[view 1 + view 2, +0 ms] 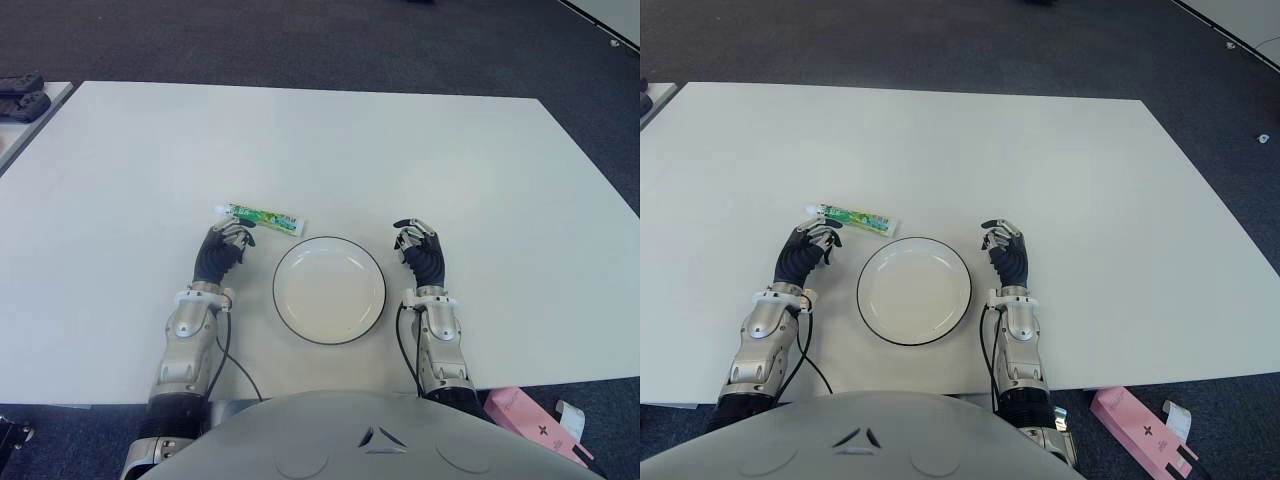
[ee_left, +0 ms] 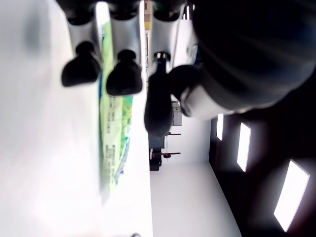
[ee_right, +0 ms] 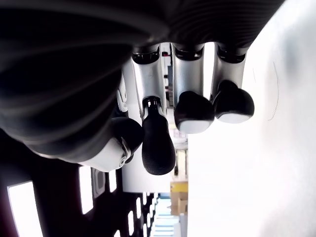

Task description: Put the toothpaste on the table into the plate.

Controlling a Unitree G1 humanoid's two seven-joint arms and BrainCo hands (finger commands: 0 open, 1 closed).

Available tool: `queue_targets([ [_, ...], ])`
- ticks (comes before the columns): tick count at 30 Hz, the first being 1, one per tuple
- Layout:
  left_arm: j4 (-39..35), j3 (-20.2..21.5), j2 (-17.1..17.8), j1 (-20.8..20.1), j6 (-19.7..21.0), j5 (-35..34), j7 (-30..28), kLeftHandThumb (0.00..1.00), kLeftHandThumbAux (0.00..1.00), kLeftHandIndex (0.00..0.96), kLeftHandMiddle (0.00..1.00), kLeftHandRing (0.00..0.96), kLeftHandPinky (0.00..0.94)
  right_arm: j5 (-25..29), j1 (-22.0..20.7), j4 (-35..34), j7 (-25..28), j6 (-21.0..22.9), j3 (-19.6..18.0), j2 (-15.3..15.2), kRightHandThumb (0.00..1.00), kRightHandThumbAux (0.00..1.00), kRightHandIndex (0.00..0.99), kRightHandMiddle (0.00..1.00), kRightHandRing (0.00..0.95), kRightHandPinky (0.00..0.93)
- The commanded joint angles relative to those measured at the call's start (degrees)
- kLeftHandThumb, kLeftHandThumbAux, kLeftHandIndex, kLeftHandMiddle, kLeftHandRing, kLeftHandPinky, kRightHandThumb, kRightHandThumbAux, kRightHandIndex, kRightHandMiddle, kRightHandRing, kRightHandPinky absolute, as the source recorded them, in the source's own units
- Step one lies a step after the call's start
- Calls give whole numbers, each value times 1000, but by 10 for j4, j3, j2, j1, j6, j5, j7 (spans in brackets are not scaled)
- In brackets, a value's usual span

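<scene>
Toothpaste (image 2: 114, 143) just beyond fingertips (image 2: 124, 79)

1 toothpaste tube (image 1: 262, 217), 1 plate (image 1: 329, 291), 2 hands.

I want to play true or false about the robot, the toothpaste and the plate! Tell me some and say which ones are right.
1. The toothpaste lies inside the plate. False: it lies on the table, just beyond the plate's rim.
2. The plate has nothing in it. True.
3. The left hand is close to the toothpaste. True.
4. The right hand is holding the toothpaste. False: it holds nothing, right of the plate.
5. The plate is between the two hands. True.
</scene>
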Motion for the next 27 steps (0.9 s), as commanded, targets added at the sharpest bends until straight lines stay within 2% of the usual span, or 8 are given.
queue_targets([
  [1,2,-1,-1,-6,5,3,3,696,722,434,813,818,802,-2,-7,9,0,-1,2,1,703,726,437,901,875,872],
  [14,24,5,11,-13,-31,1,-6,696,722,434,807,809,784,-2,-22,38,2,-17,2,0,702,726,437,898,870,851],
  [17,-7,5,15,-3,-37,16,6,696,722,434,804,806,781,-3,-24,40,0,-16,2,1,702,726,437,895,867,851],
  [19,-39,5,26,3,-48,58,31,697,722,434,800,801,776,-4,-26,41,-2,-16,3,2,702,726,437,892,864,848],
  [22,-75,3,48,4,-42,138,67,697,722,434,791,791,760,-8,-28,43,-5,-18,4,2,701,726,437,887,861,842],
  [27,-91,-2,76,0,-37,226,105,697,721,434,780,779,752,-10,-31,47,-8,-20,4,4,701,727,437,886,860,848],
])
